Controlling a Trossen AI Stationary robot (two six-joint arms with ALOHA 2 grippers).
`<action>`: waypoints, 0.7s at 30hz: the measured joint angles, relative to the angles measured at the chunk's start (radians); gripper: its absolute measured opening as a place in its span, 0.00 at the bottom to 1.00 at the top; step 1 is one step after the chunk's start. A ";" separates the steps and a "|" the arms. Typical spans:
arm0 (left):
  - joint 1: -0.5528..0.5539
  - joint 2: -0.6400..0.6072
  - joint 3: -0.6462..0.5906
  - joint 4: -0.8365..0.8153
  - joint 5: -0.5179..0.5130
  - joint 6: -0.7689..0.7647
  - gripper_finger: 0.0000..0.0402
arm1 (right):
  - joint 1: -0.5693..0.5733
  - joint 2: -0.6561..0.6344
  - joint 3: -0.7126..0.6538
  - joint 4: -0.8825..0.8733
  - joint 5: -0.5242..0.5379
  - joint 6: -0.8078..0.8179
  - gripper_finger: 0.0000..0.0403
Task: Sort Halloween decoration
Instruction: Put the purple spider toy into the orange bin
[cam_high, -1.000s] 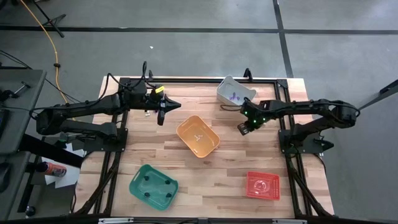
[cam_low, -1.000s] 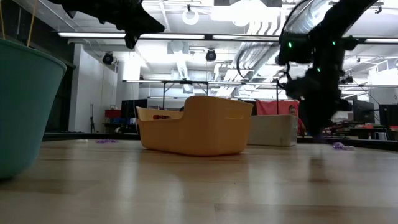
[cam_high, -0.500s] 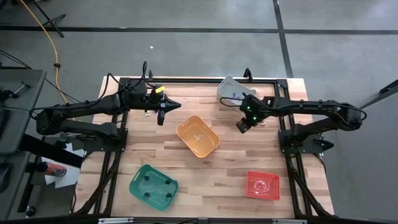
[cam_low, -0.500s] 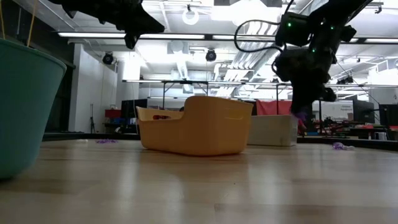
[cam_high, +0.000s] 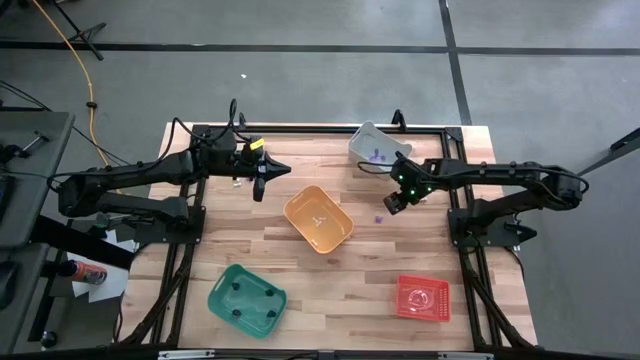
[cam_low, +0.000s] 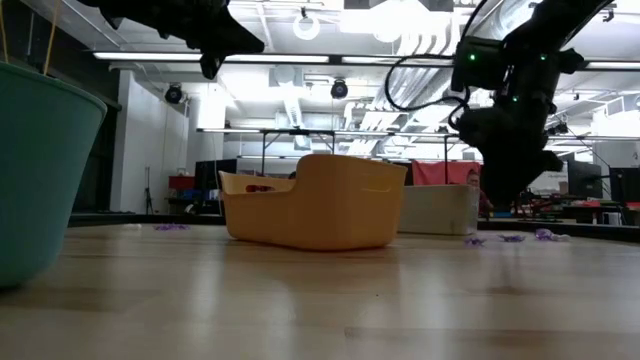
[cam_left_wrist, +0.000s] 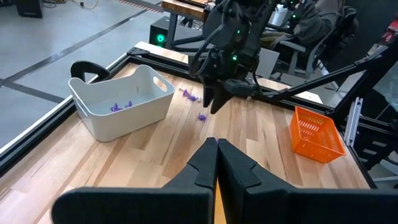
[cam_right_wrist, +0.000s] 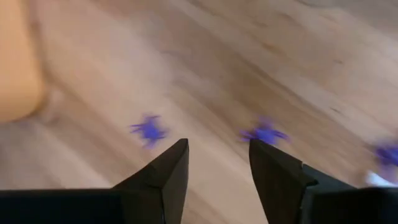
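In the right wrist view, the right gripper (cam_right_wrist: 214, 171) is seen with its fingers parted and nothing between them; it hangs just above the table (cam_right_wrist: 261, 68), touching nothing. Beyond the fingertips two purple trinkets lie on the bare wood, one (cam_right_wrist: 148, 130) nearer the orange bin (cam_right_wrist: 18, 68) and one (cam_right_wrist: 264, 132) a little to the side, with a third (cam_right_wrist: 388, 152) at the picture's edge. From above, the right gripper (cam_high: 396, 203) is placed to the right of the orange bin (cam_high: 318, 219) and in front of the white bin (cam_high: 379, 147), and a purple trinket (cam_high: 380, 217) is seen on the table just beside it. More purple trinkets (cam_high: 376, 154) already lie in the white bin.

The trinkets are judged very light, thin and probably of stiff plastic, with small legs that may snag or flick away under a pinch. A hold across the middle of the body, taken from straight above, would be safest; the low profile against the wood leaves little for the fingers to catch.

Farther off, the left gripper (cam_high: 262, 173) is held clenched and empty above the table's far left part, waiting.
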 joint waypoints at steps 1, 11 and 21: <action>0.000 0.000 0.000 -0.001 0.000 0.000 0.00 | 0.000 0.000 0.000 -0.017 0.024 0.014 0.41; 0.000 0.000 0.000 -0.002 -0.014 0.000 0.00 | 0.000 0.000 -0.074 -0.007 0.078 0.145 0.41; 0.000 0.000 0.000 -0.002 -0.016 0.000 0.00 | 0.000 0.000 -0.171 0.155 0.086 0.276 0.41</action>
